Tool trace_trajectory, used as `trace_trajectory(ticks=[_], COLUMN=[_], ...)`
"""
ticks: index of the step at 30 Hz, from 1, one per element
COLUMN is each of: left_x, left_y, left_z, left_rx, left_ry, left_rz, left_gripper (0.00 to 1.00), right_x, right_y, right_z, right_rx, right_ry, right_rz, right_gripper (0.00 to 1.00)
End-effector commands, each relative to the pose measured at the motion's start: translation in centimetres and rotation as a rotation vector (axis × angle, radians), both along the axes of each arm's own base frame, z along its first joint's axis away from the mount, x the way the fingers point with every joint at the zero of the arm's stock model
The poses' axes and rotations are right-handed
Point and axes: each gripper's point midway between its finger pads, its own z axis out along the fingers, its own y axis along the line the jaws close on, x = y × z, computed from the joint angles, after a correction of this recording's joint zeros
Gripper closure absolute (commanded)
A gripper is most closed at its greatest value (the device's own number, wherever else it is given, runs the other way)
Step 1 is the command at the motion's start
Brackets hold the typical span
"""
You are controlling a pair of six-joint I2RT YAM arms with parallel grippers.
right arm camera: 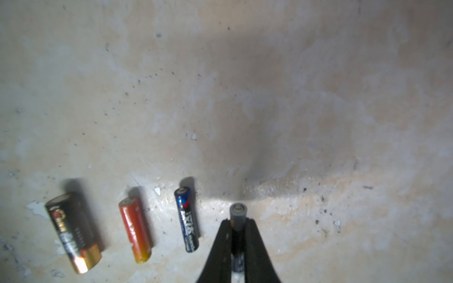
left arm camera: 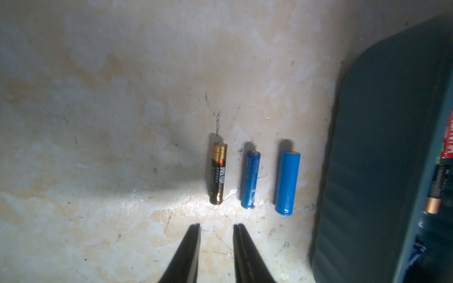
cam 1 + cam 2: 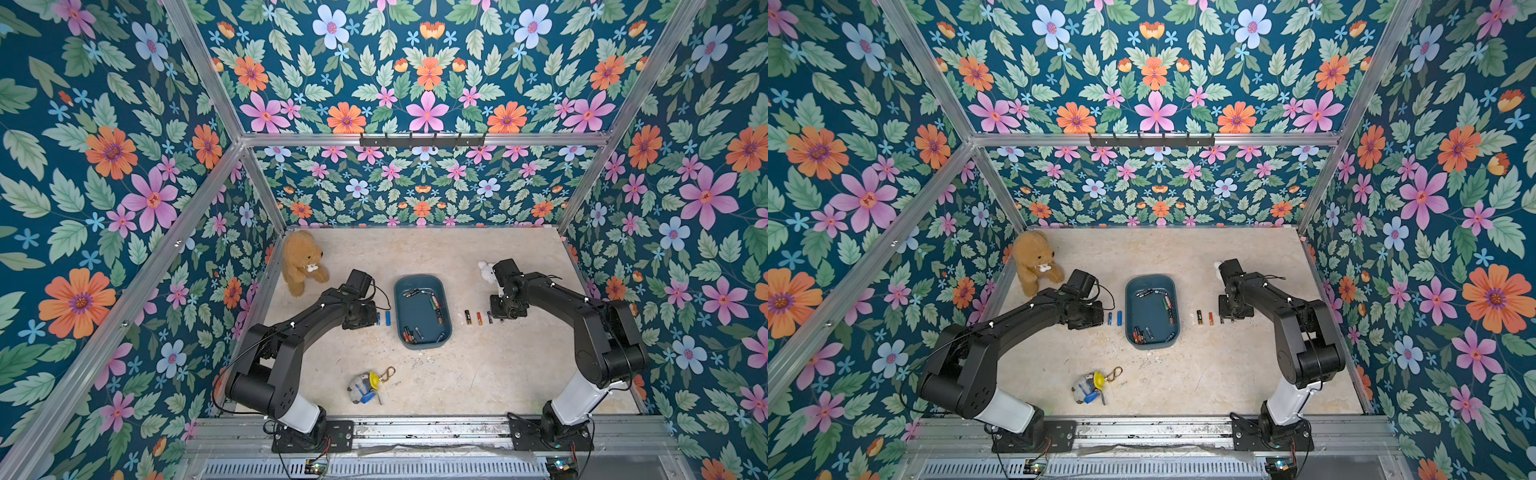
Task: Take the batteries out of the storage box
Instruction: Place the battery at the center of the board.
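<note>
The dark teal storage box [image 3: 417, 316] [image 3: 1148, 316] sits mid-table with several batteries [image 3: 434, 301] lying in it. In the left wrist view my left gripper [image 2: 217, 225] is open and empty, just short of a black-and-gold battery [image 2: 218, 174]. Beside that battery lie a dark blue battery [image 2: 250, 180] and a lighter blue battery [image 2: 287, 182], then the box wall [image 2: 380, 147]. My right gripper [image 1: 237, 221] is shut on a grey-tipped battery [image 1: 237, 211], low over the table. A blue-black battery [image 1: 187, 220], an orange battery [image 1: 134, 229] and a thicker black-and-gold battery [image 1: 72, 230] lie in a row next to it.
A brown teddy bear [image 3: 301, 262] sits at the far left by the wall. A small white plush [image 3: 484, 270] lies behind the right wrist. A toy figure with a yellow cap and key clip [image 3: 365, 386] lies near the front. Flowered walls close in three sides.
</note>
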Motion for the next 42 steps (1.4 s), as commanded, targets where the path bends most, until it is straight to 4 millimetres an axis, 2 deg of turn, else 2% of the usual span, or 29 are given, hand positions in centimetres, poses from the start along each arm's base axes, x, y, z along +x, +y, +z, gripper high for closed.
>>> trace_trajectory(ticks=[1,26,42], left_x=[-0.2,-0.2,0.1], left_y=[0.3,0.3,0.2], left_z=[0.0,0.0,0.3], left_rx=[0.013,0.011,0.009], left_ry=[0.003,0.005,-0.001], left_rz=[0.002,0.008,0.008], left_gripper=[0.7,0.7,0.7], right_x=[0.2,0.7,0.9], right_y=[0.1,0.3,0.4], right_z=[-0.1,-1.7,-1.6], right_rx=[0.0,-0.006,-0.005], right_ry=[-0.004,0.017,0.012], right_rz=[0.005,0.027,0.028], right_gripper=[0.87,0.87,0.82])
